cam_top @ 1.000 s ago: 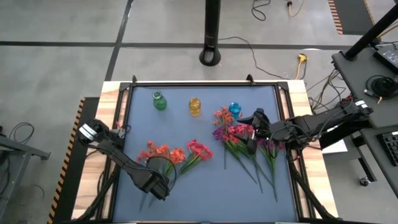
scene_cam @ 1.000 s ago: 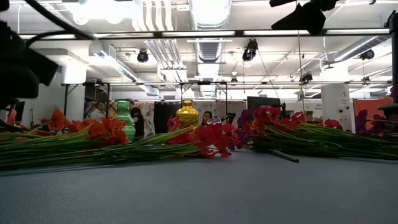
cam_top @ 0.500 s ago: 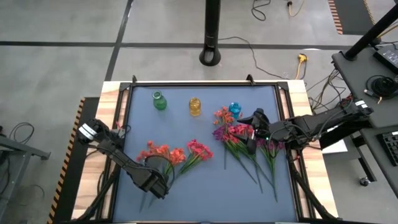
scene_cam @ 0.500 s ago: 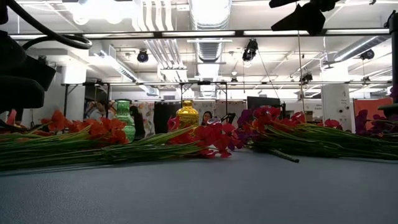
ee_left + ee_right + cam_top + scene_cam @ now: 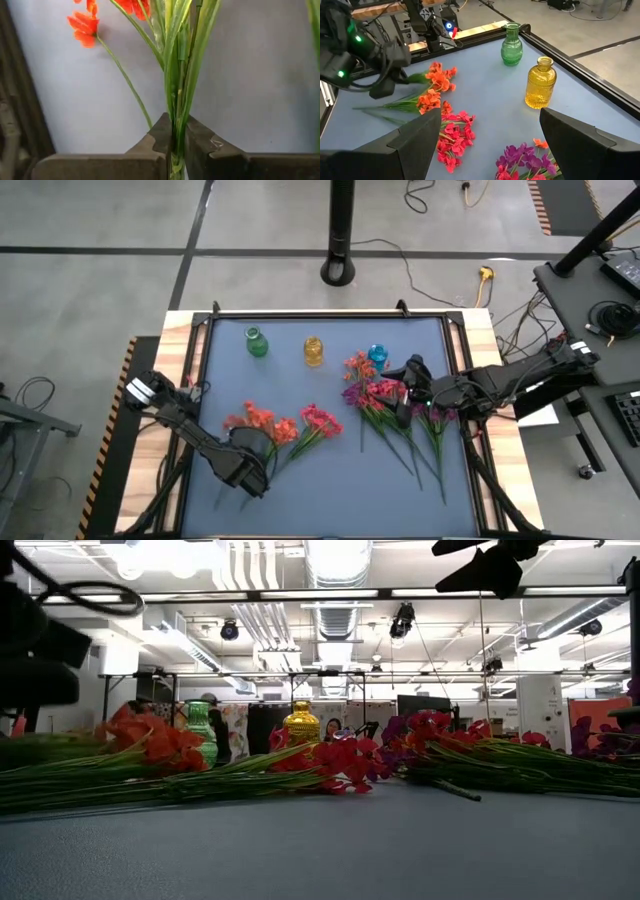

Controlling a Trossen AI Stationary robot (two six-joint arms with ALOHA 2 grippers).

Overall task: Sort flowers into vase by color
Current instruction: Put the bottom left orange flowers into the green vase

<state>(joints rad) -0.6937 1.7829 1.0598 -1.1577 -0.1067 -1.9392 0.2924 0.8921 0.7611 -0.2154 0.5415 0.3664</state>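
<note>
Since the earlier frame, the orange-red flowers (image 5: 258, 420) had lifted at the blossom end, sitting higher in the low view (image 5: 150, 735) and shifted slightly on the blue mat (image 5: 320, 480). Left gripper (image 5: 252, 477) was at the near-left of the mat, fingers (image 5: 155, 142) pinched tight on the bundle of green stems (image 5: 180, 90). Pink-red flowers (image 5: 318, 420) lay flat just beside the orange ones. Purple-magenta flowers (image 5: 432, 420) and mixed sprays lay in a pile at mat right, under the right gripper (image 5: 403, 393). Right gripper hovered over that pile, fingers (image 5: 415, 145) spread wide, holding nothing. Green vase (image 5: 256, 342), yellow vase (image 5: 313, 351), blue vase (image 5: 377, 355) stood in a row at the far edge, no flowers in them.
</note>
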